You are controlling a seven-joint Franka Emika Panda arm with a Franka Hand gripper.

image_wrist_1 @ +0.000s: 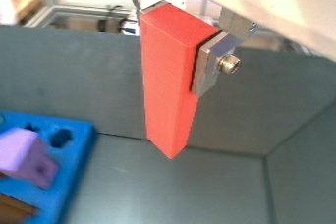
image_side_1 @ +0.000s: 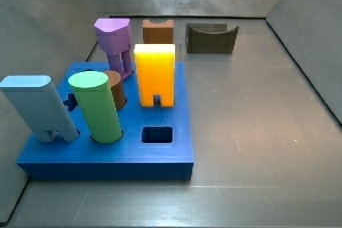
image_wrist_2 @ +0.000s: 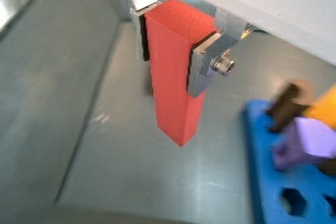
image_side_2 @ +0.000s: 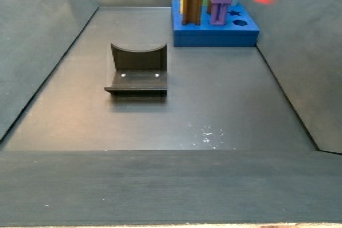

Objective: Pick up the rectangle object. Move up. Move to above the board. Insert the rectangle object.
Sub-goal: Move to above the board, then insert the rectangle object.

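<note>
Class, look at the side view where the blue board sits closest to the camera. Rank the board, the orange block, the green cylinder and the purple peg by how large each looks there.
1. the board
2. the orange block and the green cylinder: too alike to rank, and the cylinder is nearer the camera
3. the purple peg, partly hidden and farther back

The gripper, shut on the rectangle object, is out of that view.

Gripper (image_wrist_1: 174, 56) up off the floor, jaws clamped on the rectangle object (image_wrist_1: 171, 85), hanging approx. vertical.
</note>
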